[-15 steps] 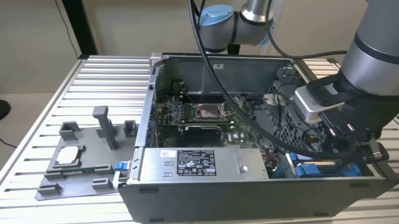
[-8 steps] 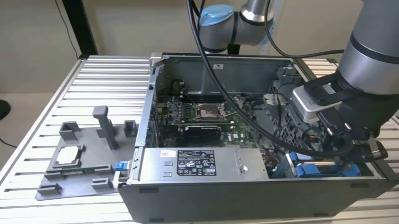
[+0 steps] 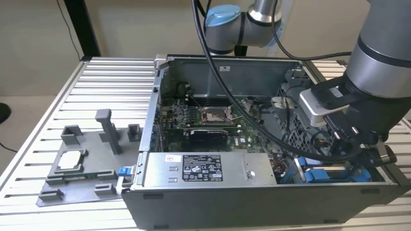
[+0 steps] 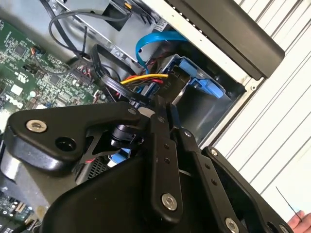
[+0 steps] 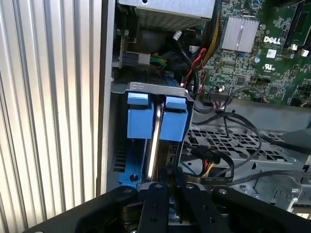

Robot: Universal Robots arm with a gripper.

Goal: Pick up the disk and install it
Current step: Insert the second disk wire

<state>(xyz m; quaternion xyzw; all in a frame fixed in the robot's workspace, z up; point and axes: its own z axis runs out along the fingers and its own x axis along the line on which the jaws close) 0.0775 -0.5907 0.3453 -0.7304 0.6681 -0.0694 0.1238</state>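
The disk [image 5: 154, 141] stands on edge in the drive bay at the case's front corner, a thin silver edge between two blue bracket tabs [image 5: 140, 116]. In the exterior view its blue bracket [image 3: 324, 174] shows at the right front of the open computer case [image 3: 257, 202], under the arm's wrist. My gripper [image 5: 169, 187] hangs just above the bay with its black fingers [image 4: 160, 126] pressed together and nothing visible between them. The fingertips are close to the disk's upper edge, but I cannot tell if they touch it.
A long grey power supply box [image 3: 205, 168] lies along the case front, with the motherboard [image 3: 205, 115] behind it. Loose cables [image 5: 214, 160] run beside the bay. A grey fixture [image 3: 83, 163] holding a small silver chip [image 3: 69, 160] sits on the slatted table [image 3: 96, 82].
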